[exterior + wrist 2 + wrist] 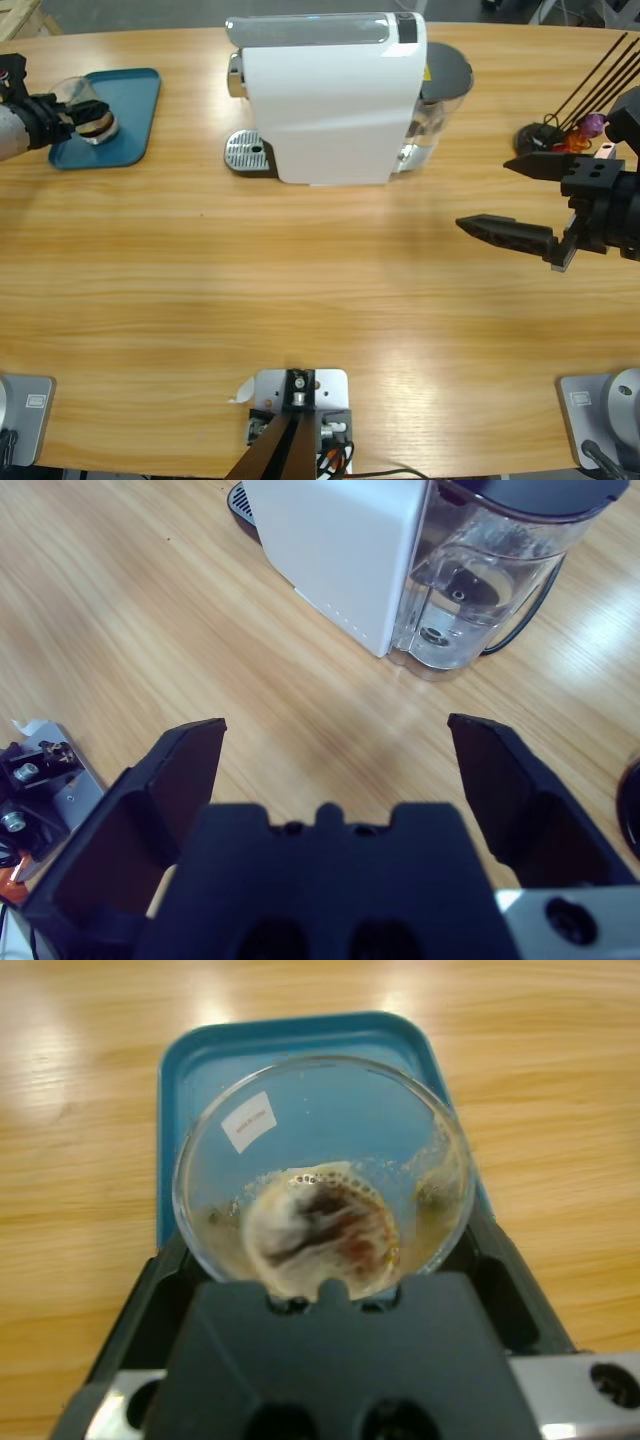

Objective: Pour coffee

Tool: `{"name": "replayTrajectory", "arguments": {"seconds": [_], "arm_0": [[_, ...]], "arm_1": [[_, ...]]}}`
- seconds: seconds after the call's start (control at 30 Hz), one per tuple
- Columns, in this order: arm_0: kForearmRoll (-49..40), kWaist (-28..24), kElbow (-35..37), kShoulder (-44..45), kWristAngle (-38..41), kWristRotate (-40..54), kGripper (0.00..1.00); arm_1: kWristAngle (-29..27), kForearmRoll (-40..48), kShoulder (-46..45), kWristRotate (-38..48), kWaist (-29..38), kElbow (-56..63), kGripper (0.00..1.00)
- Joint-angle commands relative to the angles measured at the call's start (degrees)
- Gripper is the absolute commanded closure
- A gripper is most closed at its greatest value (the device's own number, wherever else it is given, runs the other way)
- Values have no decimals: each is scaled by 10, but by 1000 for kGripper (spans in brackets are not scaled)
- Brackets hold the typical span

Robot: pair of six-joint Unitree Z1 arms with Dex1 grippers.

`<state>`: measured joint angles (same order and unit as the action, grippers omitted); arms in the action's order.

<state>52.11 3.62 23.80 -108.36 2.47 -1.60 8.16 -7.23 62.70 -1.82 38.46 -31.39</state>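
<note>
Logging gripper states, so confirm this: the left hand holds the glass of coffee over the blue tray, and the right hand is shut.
One detail is wrong. The right hand is open, jaws spread wide and empty, as the right wrist view shows. The left hand does hold the glass of coffee over the blue tray.

Table (320, 300): pale wood, smooth, glossy w/ glare. Tray (135, 95) far left: blue plastic, satin. Glass (320, 1175): clear, paper sticker, coffee (325, 1230) foam-streaked. Machine (330, 100): white gloss plastic; perforated metal drip grid (248, 152); clear plastic tank (480, 590). Right gripper (505, 200): matt black.
</note>
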Motion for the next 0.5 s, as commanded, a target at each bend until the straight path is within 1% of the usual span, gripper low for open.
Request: {"name": "replayTrajectory", "arguments": {"seconds": [0.03,0.07,0.1,0.2,0.37,0.5], "arm_0": [[11,-8,17,-49,30,-11,376],[11,-8,17,-51,33,-11,274],[11,-8,17,-51,34,-11,196],[10,-8,15,-51,39,-10,22],[7,-8,1,-34,40,-10,9],[-3,-7,-22,18,39,-6,9]], "arm_1": [[-6,6,9,3,6,13,0],[-6,6,9,3,6,12,0],[-6,6,9,2,6,12,0],[-5,6,8,3,6,12,0],[-5,6,7,3,6,13,0],[-5,6,7,3,6,13,0]]}}
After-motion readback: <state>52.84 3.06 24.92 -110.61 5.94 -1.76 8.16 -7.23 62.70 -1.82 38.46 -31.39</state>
